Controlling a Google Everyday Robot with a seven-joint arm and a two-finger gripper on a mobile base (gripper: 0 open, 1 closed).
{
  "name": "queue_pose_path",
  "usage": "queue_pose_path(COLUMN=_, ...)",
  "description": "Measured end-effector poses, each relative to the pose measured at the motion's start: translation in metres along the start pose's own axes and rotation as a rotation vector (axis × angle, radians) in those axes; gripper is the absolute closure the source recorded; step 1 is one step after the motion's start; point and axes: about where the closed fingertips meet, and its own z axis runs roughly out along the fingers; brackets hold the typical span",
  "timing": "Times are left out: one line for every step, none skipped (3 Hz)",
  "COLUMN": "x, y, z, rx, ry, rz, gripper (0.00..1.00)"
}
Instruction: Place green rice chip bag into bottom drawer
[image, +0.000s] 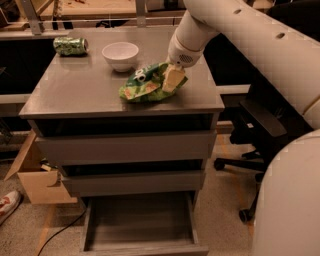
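Green rice chip bag (142, 87) lies on table (75, 95), upper centre of frame. My hand (170, 80) sits on its right end; whether grip is wide or narrow, cannot tell. White bowl (120, 55) near, upper left of bag; soda can (70, 46) farther left. Bottom drawer (140, 222) stands open, bottom centre.

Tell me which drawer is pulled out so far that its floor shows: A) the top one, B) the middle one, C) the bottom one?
C: only the bottom drawer shows its grey floor, while the gripper is up on the cabinet top, at the green rice chip bag.
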Motion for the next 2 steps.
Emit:
queue_pose_path(x=0.001, y=0.016, z=-0.031, rx=0.014, ry=-0.048, rz=-0.02, gripper=1.0)
queue_pose_path(x=0.005, y=0.042, z=-0.068, rx=0.03, ry=-0.079, rz=-0.052, gripper=1.0)
